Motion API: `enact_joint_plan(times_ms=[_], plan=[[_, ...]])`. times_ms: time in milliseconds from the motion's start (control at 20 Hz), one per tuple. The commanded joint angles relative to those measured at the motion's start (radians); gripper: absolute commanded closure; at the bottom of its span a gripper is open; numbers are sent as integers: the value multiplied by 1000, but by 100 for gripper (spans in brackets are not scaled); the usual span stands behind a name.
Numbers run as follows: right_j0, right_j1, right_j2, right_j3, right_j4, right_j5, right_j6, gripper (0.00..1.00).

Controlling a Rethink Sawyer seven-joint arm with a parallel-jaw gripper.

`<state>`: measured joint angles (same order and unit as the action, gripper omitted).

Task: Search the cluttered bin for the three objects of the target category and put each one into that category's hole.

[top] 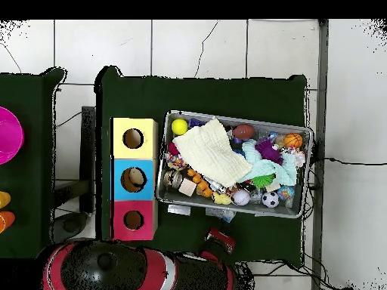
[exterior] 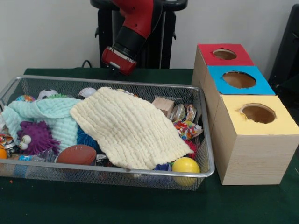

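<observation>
A wire mesh bin (exterior: 208, 140) (top: 234, 118) holds mixed toys. A cream cloth (exterior: 131, 128) (top: 210, 151) covers its middle, next to a mint cloth (exterior: 51, 114) (top: 266, 168). Showing around them are a purple spiky toy (exterior: 35, 137), a brown football (exterior: 77, 155), a yellow ball (exterior: 185, 165) (top: 179, 126), a wooden block (exterior: 163, 106) and a soccer ball (top: 270, 199). My gripper (exterior: 114, 72) (top: 221, 240) hangs outside the bin, just behind its far rim, touching nothing. Three boxes stand beside the bin, each with a round hole: red-topped (exterior: 205, 51), blue-topped (exterior: 219, 74), yellow-topped (exterior: 280, 123).
The boxes form a row tight against one short side of the bin, the yellow-topped box (top: 147, 124) farthest from my base. A green cloth (exterior: 140, 205) covers the table. A second table at the overhead view's left carries a pink dish (top: 7, 136).
</observation>
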<state>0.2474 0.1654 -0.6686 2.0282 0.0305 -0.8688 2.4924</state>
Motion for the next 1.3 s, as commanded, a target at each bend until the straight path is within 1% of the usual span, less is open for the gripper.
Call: enact_joint_plan(times_ms=[50,250,450,550,700,1100,1200,1300], plan=[[-161,-155,135,85,-45,41,243,100],[-169,-196,157,115,-55,68,219,100],[-152,-224,151,150,-18,79,175,100],[-150,-218,145,154,-9,63,158,100],[-163,-215,148,153,-16,53,146,100],[-183,-243,149,161,-38,69,126,100],[-192,-257,151,165,-57,68,125,100],[-212,-265,155,155,-95,46,124,100]])
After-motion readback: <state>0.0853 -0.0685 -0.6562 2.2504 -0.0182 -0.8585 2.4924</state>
